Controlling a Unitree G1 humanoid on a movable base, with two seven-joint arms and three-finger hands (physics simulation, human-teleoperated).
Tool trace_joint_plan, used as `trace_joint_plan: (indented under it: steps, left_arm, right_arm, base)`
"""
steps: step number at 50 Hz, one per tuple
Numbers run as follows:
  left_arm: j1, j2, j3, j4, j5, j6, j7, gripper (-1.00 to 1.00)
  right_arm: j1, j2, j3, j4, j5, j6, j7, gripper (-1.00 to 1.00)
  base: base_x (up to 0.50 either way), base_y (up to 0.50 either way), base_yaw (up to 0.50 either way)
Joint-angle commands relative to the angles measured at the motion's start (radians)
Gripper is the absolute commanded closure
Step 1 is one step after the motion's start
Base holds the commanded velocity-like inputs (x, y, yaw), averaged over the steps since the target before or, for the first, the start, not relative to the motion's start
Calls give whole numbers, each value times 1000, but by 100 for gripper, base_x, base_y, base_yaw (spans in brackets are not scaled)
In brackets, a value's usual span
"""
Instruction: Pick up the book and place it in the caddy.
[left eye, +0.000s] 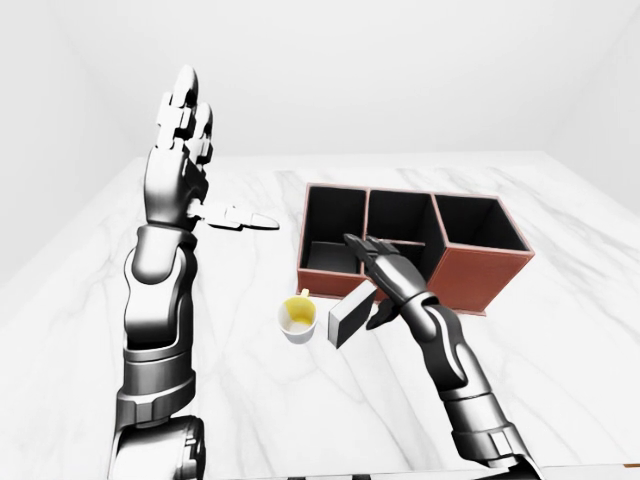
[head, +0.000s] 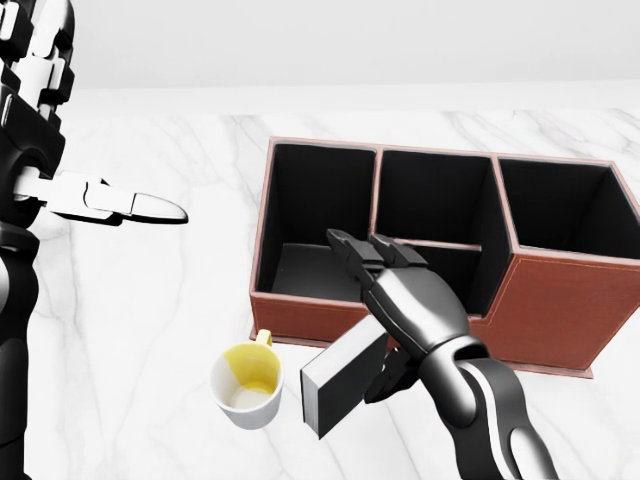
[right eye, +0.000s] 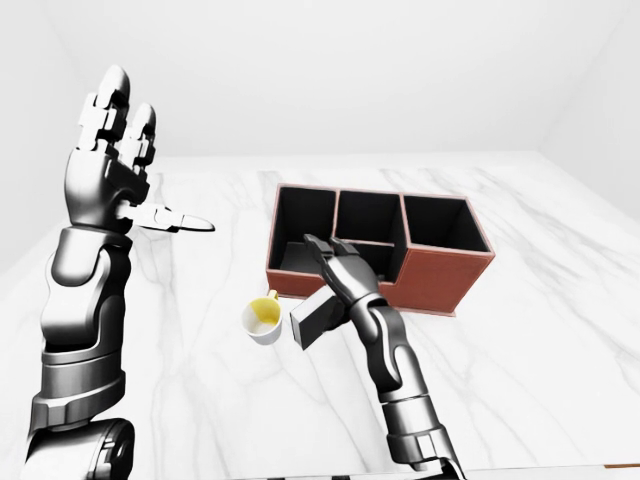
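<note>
Spreading across the whole scene, the white marble table (head: 150, 330) carries a reddish-brown caddy (head: 560, 300) with dark compartments. At its seven o'clock, the tilted grey book (head: 335, 385) stands on the marble, the right hand (head: 405, 300) draped over it, fingers extended, not clearly clamped. Left hand (left eye: 185, 165) is raised, open. A small yellow-lined mug (head: 247, 388) sits at the book's nine o'clock.

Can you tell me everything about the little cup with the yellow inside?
The cup is a small white mug with a yellow inside and a little yellowish handle at its top edge in the head view. It stands upright on the white marble table, mouth open, nothing visible inside. It sits just left of the gray book and below the brown caddy. Nothing appears to touch it besides the table.
</note>
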Motion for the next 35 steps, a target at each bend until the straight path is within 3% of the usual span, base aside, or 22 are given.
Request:
trace_joint_plan:
  steps: [1,8,18,29,31,35]
  left_arm:
    - [5,1,1,-3,-1,0,1,-100]
    - [7,1,1,0,-2,0,0,-100]
    - [11,1,3,1,-4,0,0,-100]
    - [15,4,7,8,-8,0,-1,-100]
    - [12,6,8,9,-9,0,-1,-100]
    - [13,7,9,5,-12,0,-1,-100]
  right_arm:
    - [53,11,22,17,-68,0,-41,-81]
    - [67,18,29,-30,-73,0,-18,-77]
    - [71,20,47,33,-122,0,-87,-76]
    - [69,32,66,32,-162,0,-66,-80]
    - [70,34,79,73,-194,0,-108,-80]
    - [74,43,87,42,-202,0,-76,-80]
  base:
    - [0,0,0]
    - [0,0,0]
    - [0,0,0]
    - [0,0,0]
    - [0,0,0]
    - [0,0,0]
